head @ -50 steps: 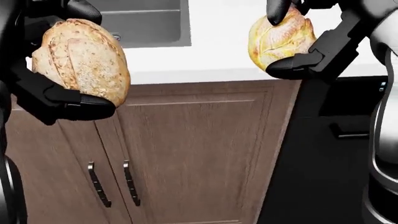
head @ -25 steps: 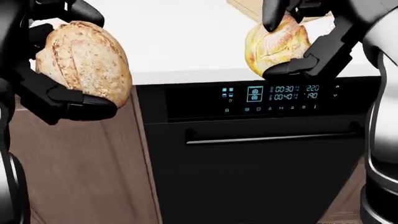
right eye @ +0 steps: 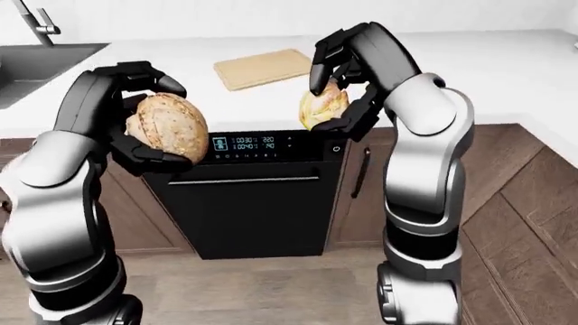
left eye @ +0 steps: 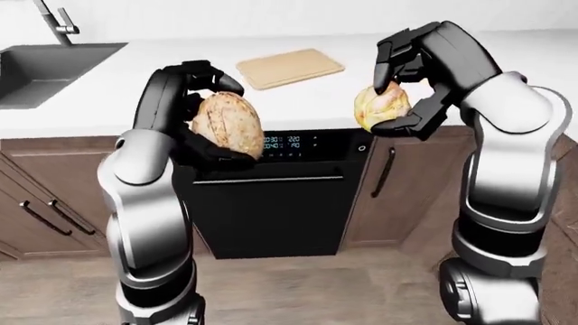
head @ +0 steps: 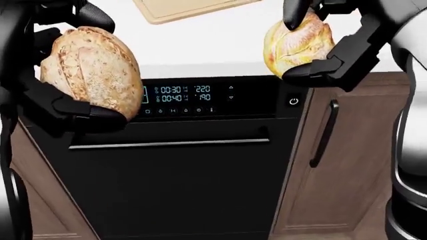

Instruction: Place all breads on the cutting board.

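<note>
Two breads, one round loaf [left eye: 225,124] gripped in left hand [left eye: 194,115], one roll [left eye: 381,107] gripped in right hand [left eye: 415,81]; one cutting board [left eye: 289,68].

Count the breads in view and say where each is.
2. The large brown loaf is gripped in the left hand; the smaller yellow loaf is gripped in the right hand. None lies on the cutting board.

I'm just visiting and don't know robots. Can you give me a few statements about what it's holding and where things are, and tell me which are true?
1. Each hand holds a bread. True: the left hand grips the big round loaf, the right hand the small yellowish loaf.
2. The cutting board already carries bread. False: it is bare.
3. A sink shows at the left-eye view's left. True.
4. The oven door hangs open. False: it is closed.
</note>
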